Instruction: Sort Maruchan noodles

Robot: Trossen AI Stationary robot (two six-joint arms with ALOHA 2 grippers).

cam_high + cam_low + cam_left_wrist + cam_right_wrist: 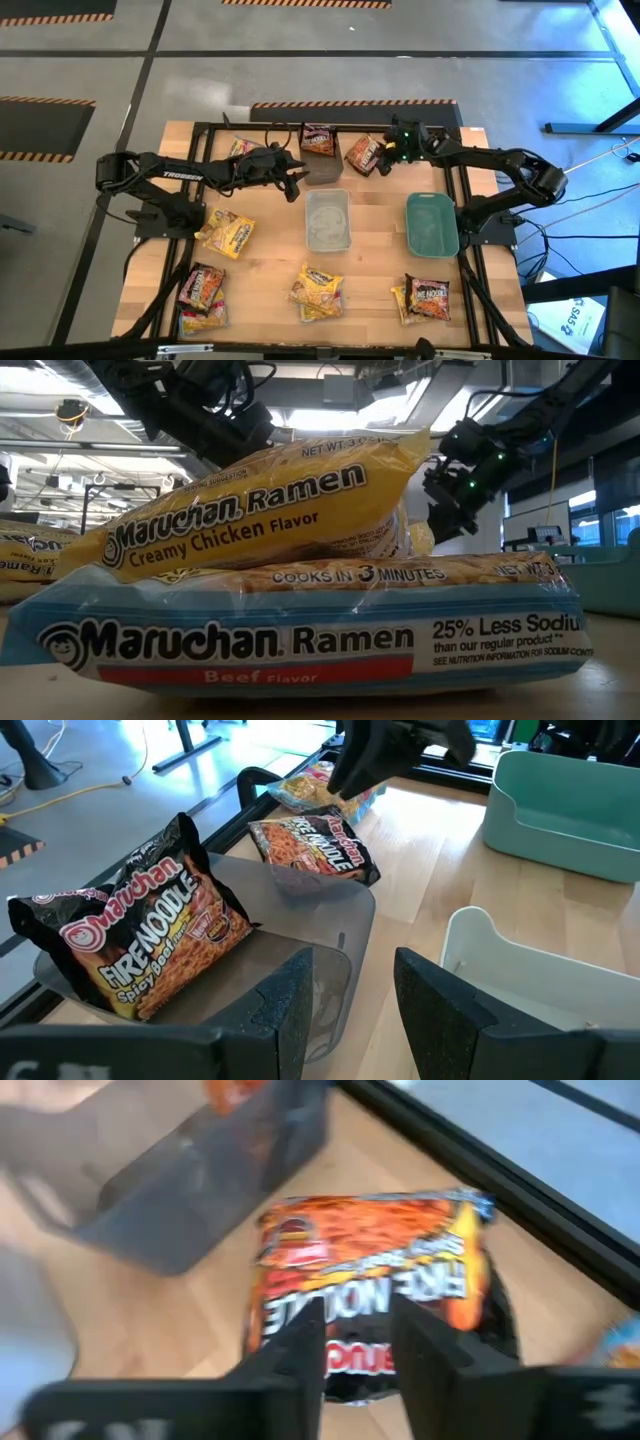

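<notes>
A dark Fire Noodle packet (140, 935) leans inside the dark grey bin (322, 168), its lower edge on the bin floor. A second dark packet (370, 1270) lies flat on the table just right of that bin (365, 153). My right gripper (358, 1325) is open and hovers above this packet (315, 845). My left gripper (355, 975) is open at the grey bin's near side (298, 183) and holds nothing. Several more packets lie on the table: yellow ones (228, 232) (318, 290) and dark ones (203, 287) (428, 297).
A clear bin (328, 220) and a teal bin (432, 225) stand in the table's middle, right of my left gripper. Close to the low camera a yellow Creamy Chicken packet (270, 510) lies on a blue Beef packet (300, 635). Another packet (243, 148) lies by the far left edge.
</notes>
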